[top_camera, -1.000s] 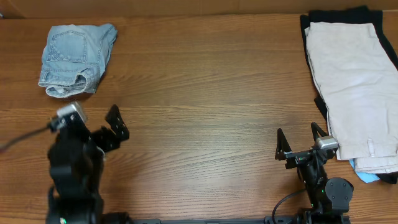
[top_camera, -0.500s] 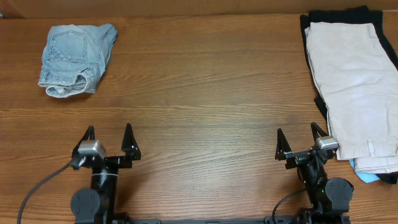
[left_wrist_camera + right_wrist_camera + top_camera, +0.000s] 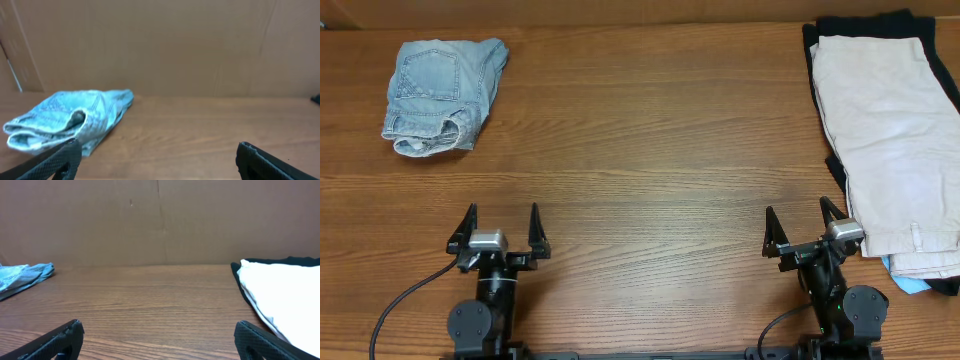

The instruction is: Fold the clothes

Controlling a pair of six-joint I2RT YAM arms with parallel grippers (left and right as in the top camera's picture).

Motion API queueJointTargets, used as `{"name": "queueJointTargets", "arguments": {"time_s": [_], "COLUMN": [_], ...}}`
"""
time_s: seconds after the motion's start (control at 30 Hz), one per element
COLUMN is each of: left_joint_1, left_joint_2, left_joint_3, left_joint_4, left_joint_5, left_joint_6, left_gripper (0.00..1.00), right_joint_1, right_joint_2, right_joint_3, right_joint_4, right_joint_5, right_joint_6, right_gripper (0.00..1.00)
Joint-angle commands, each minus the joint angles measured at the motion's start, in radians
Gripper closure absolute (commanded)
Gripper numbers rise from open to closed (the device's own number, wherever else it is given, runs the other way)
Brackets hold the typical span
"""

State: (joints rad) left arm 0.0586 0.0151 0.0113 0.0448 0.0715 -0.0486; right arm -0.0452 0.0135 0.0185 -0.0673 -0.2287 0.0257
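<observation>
a: where are the clothes?

b: the denim shorts [image 3: 442,95] lie folded in a bundle at the far left corner of the table [image 3: 650,150], a back pocket facing up. the cream shorts [image 3: 885,140] lie flat along the right edge, on top of a black garment [image 3: 865,22] that shows around their far and left sides. a bit of light-blue cloth [image 3: 912,285] peeks out at their near end.

a: and the arms?

b: both sit at the near edge. the left gripper [image 3: 502,215] has its fingers spread wide, holding nothing, well apart from the denim. the right gripper [image 3: 796,210] is spread too and empty, just beside the cream shorts' near end.
</observation>
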Motion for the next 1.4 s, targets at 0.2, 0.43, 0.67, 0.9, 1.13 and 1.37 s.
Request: {"name": "queueJointTargets", "arguments": {"time_s": [0.2, 0.43, 0.67, 0.9, 1.13, 1.37], "left_joint_1": [-0.008, -0.006, -0.006, -0.006, -0.006, -0.006], "left_joint_2": [-0.012, -0.011, -0.011, -0.011, -0.011, -0.011], "left_joint_3": [-0.006, -0.006, -0.006, -0.006, -0.006, -0.006], "left_joint_4": [-0.118, -0.117, -0.117, -0.117, -0.117, -0.117], "left_joint_5": [-0.003, -0.003, -0.003, -0.003, -0.003, -0.003], "left_joint_6": [0.042, 0.042, 0.042, 0.042, 0.042, 0.042], "left_gripper": [0.00, 0.00, 0.00, 0.00, 0.00, 0.00], "right_joint_1": [0.000, 0.000, 0.000, 0.000, 0.000, 0.000], "right_joint_2": [-0.011, -0.011, -0.011, -0.011, -0.011, -0.011], "right_joint_3": [-0.011, -0.011, -0.011, -0.011, -0.011, -0.011], "right_joint_4": [0.006, 0.006, 0.006, 0.006, 0.006, 0.006], "right_joint_5": [0.006, 0.006, 0.006, 0.006, 0.006, 0.006], "right_joint_6": [0.004, 0.004, 0.004, 0.004, 0.004, 0.004], "right_gripper": [0.00, 0.00, 0.00, 0.00, 0.00, 0.00]}}
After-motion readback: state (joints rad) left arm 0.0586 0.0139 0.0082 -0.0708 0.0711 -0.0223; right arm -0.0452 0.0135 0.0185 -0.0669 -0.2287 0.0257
